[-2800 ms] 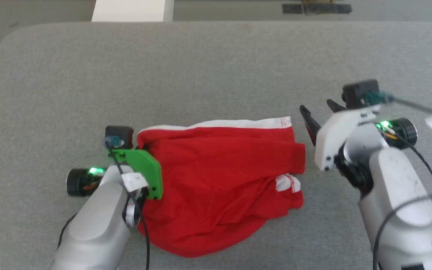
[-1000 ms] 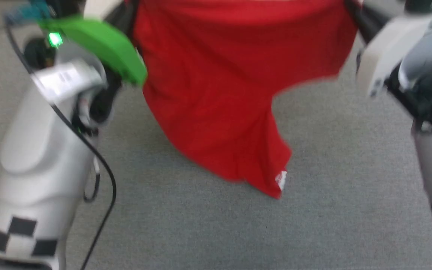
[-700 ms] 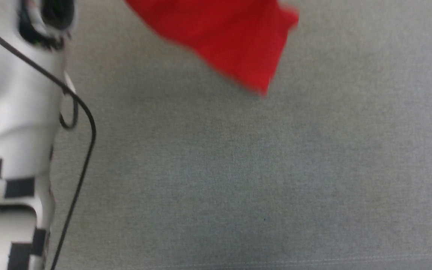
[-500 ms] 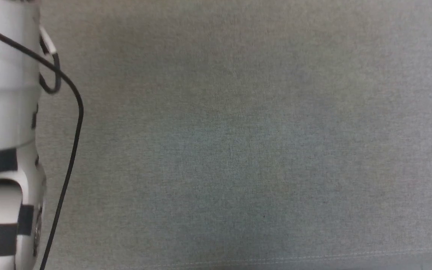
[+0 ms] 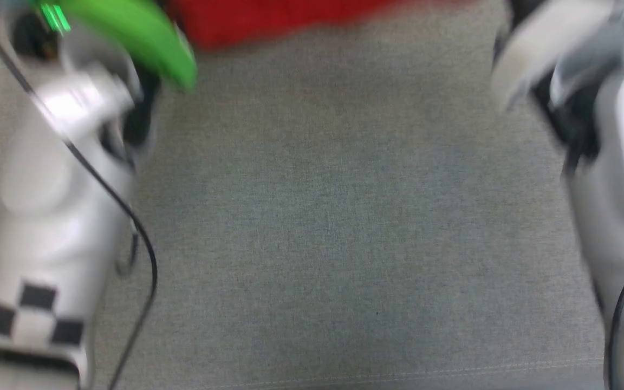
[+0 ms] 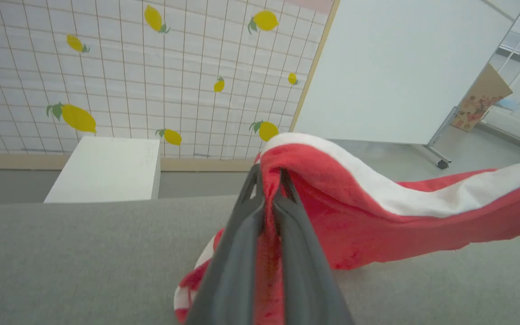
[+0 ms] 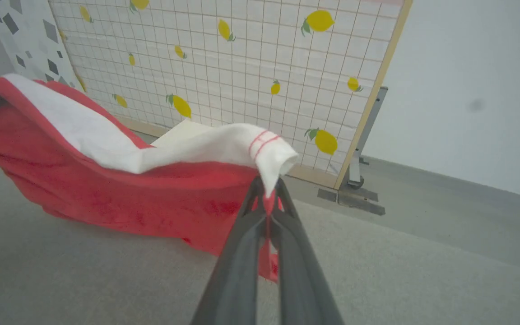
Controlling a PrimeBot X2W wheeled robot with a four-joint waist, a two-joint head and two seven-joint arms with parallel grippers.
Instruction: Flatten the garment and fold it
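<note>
The garment (image 6: 377, 216) is bright red cloth with a white band along its top edge, stretched between my two grippers above the grey surface. My left gripper (image 6: 269, 174) is shut on one end of it, red cloth pinched between the dark fingers. My right gripper (image 7: 266, 183) is shut on the other end, at the white trim (image 7: 260, 153). In the head view, blurred, only a red strip of the garment (image 5: 268, 19) shows at the top, between the green left wrist plate (image 5: 138, 32) and the white right wrist plate (image 5: 545, 43). The lower part of the garment (image 7: 129, 198) hangs down over the surface.
The grey fabric surface (image 5: 333, 216) spreads wide under both arms. Behind it stand a white box (image 6: 106, 169), a grid screen with lemon prints (image 7: 251, 72) and a pale wall panel (image 6: 400, 67).
The head camera has swung sharply. The garment, which lay on the surface with the right gripper open beside it, now hangs between both shut grippers.
</note>
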